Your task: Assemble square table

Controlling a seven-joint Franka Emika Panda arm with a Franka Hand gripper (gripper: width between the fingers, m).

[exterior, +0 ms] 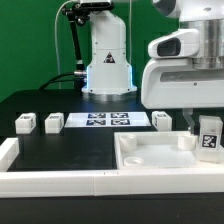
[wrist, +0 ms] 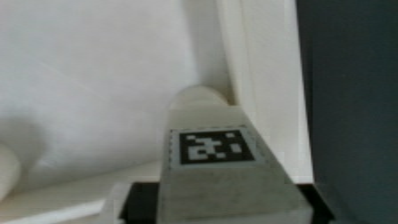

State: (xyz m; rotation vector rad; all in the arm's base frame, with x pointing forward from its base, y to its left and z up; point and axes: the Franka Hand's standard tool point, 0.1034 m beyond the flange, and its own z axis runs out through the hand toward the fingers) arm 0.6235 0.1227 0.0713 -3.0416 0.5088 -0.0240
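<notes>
- Tabletop (exterior: pixel 150 158) lies flat on the black table, rim up, at the exterior view's right. The wrist view shows its white floor (wrist: pixel 89 90) and two rim walls.
- Gripper (exterior: pixel 204 128) hangs over the tabletop's corner on the exterior view's right. Its jaws are drawn in against a tagged leg (exterior: pixel 209 136) and hold it upright.
- In the wrist view the held leg (wrist: pixel 214 150) shows tag side up between the dark fingers (wrist: pixel 135 200). Its narrow end points just inside the tabletop's rim; I cannot tell whether it touches.
- One loose leg block (exterior: pixel 162 120) stands just beyond the tabletop's far edge.
- Two more leg blocks (exterior: pixel 53 123) stand well apart from the tabletop, toward the exterior view's left.
- Marker board (exterior: pixel 105 120) lies beyond the tabletop's far edge, between the loose blocks.
- Border rail (exterior: pixel 50 181) runs along the tabletop's near side.
</notes>
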